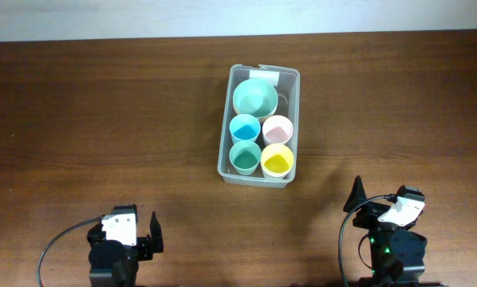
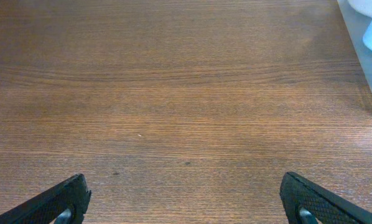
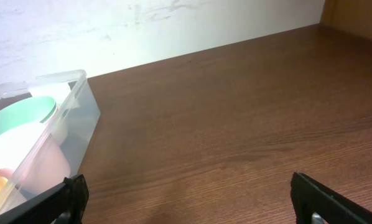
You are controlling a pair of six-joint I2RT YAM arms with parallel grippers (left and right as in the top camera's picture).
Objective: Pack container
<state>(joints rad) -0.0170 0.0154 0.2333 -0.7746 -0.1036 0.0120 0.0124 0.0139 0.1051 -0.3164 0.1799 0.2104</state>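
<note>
The clear container (image 1: 225, 163) stands at the table's middle back, its white label at the far short end. Inside it are a mint bowl (image 1: 254, 97) and blue (image 1: 244, 127), pink (image 1: 277, 129), teal (image 1: 245, 156) and yellow (image 1: 277, 161) cups. My left gripper (image 1: 135, 227) is open and empty at the front left, far from the container. My right gripper (image 1: 382, 203) is open and empty at the front right. The left wrist view shows the open jaws (image 2: 186, 202) over bare wood, with the container's edge (image 2: 366, 59) at the top right. The right wrist view shows the open jaws (image 3: 189, 199) and the container's wall (image 3: 80, 124) at the left.
The brown wooden table (image 1: 103, 119) runs to a white wall (image 1: 103, 20) at the back. In the right wrist view a wooden panel (image 3: 360, 15) stands at the far right corner.
</note>
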